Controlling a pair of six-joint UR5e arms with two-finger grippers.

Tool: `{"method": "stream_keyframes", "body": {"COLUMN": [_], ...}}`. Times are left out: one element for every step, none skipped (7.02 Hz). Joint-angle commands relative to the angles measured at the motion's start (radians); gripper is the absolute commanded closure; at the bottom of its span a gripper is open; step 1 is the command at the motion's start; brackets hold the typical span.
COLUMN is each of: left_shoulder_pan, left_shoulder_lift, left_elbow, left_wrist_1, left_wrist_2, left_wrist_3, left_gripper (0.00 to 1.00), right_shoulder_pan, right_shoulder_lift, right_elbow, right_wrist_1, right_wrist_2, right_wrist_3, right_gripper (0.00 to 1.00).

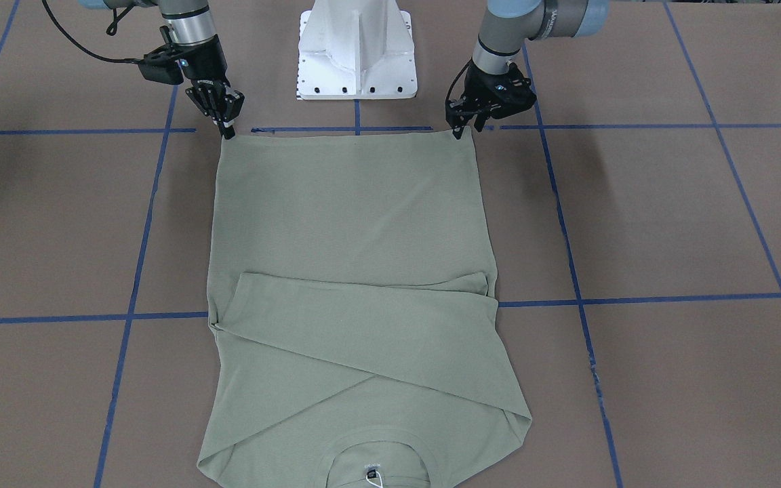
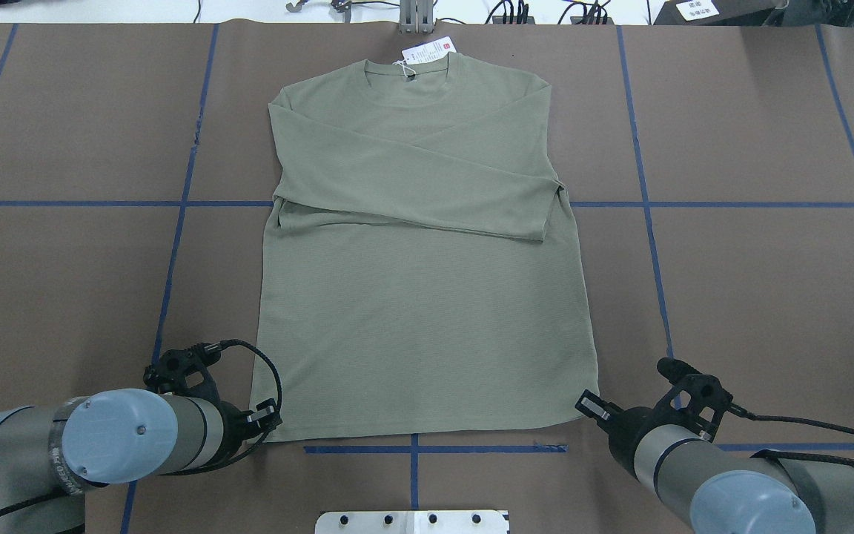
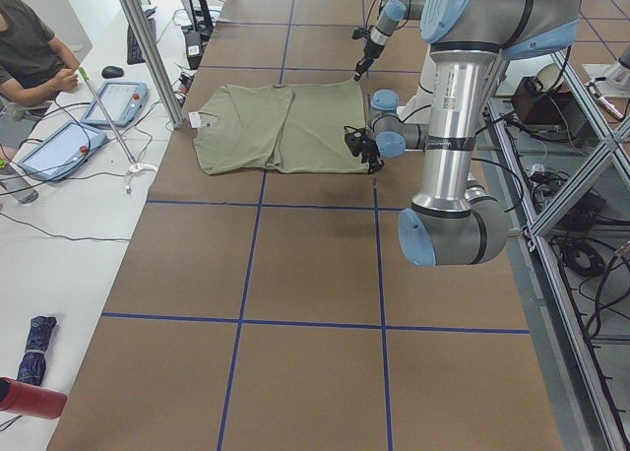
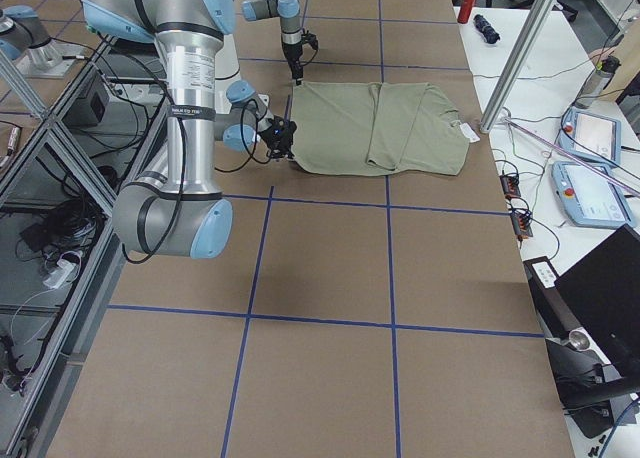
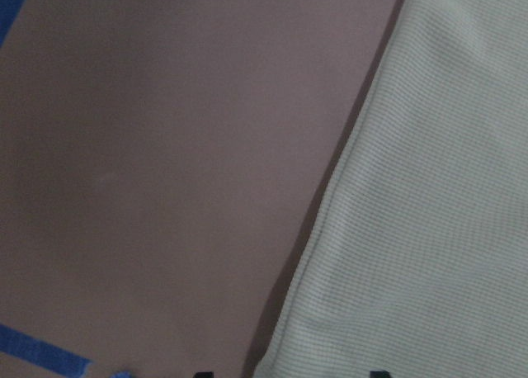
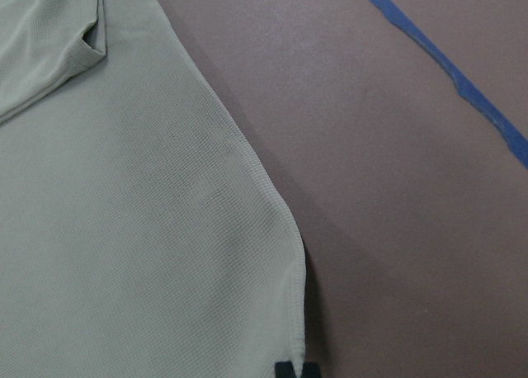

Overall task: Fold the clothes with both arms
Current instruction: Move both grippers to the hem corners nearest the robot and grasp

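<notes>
The pale green shirt point(image 2: 419, 297) lies flat on the brown table, both sleeves crossed over its chest point(image 1: 363, 339), collar and white hang tag point(image 2: 427, 52) at the far end. My left gripper point(image 1: 464, 129) is down at one hem corner and open. In the left wrist view the shirt's side edge point(image 5: 330, 229) runs between the two spread fingertips point(image 5: 375, 373). My right gripper point(image 1: 228, 127) is at the other hem corner. Its fingers point(image 6: 285, 370) are shut on the corner of the hem point(image 6: 299, 328).
The white pedestal base point(image 1: 356, 54) stands between the two arms, just behind the hem. Blue tape lines point(image 2: 434, 449) grid the table. A metal pole point(image 3: 148, 47), tablets point(image 3: 113, 101) and a seated person point(image 3: 30, 47) are past the collar end.
</notes>
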Motion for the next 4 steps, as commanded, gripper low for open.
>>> {"method": "stream_keyframes", "body": {"left_shoulder_pan": [0.008, 0.009, 0.009, 0.008], "left_shoulder_lift": [0.000, 0.000, 0.000, 0.000], "left_elbow": [0.001, -0.001, -0.004, -0.025], "left_wrist_1": [0.001, 0.001, -0.001, -0.001], "left_wrist_2": [-0.001, -0.001, -0.003, -0.006], "left_wrist_3": [-0.002, -0.002, -0.004, -0.004], "left_gripper": [0.92, 1.00, 1.00, 1.00], "right_shoulder_pan": [0.000, 0.000, 0.000, 0.001], "right_shoulder_lift": [0.000, 0.002, 0.002, 0.000], "right_elbow": [-0.002, 0.000, 0.000, 0.006], "right_wrist_1": [0.000, 0.000, -0.002, 0.000], "right_wrist_2": [0.000, 0.000, 0.000, 0.000], "right_wrist_3": [0.000, 0.000, 0.000, 0.002], "right_gripper": [1.00, 1.00, 1.00, 1.00]}}
